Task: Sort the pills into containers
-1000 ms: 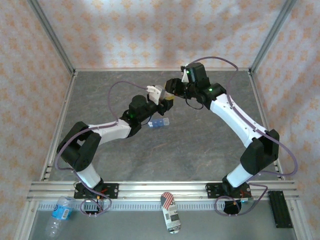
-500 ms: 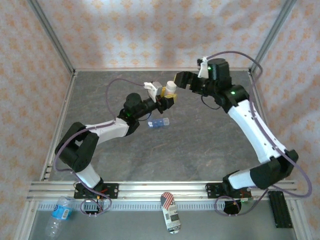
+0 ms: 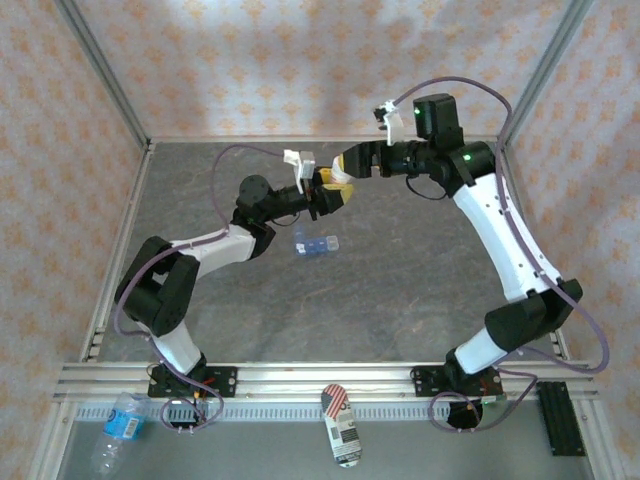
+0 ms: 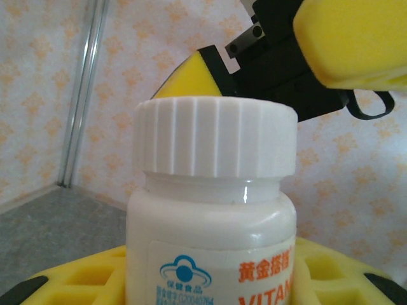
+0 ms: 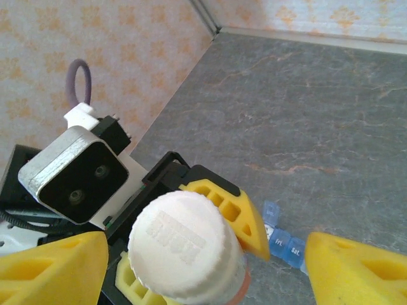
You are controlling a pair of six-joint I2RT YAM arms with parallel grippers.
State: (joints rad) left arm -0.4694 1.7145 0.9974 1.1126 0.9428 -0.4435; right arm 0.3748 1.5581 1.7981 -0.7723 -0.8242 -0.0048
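We are pinching the white bottle (image 4: 213, 241) upright in our left claw (image 3: 326, 195), so its cap (image 5: 184, 244) is facing our right claw (image 3: 348, 165), spread either side for unscrewing. The containers (image 3: 317, 244) are lying on the tabletop (image 3: 400, 290) below.

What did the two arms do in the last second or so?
The right gripper, which sat tight on the cap of the white bottle, opened its jaws, drew back to the right, then returned; its jaws now stand open either side of the cap. The left gripper still holds the bottle, cap still on. The blue pill organiser has not moved on the table.
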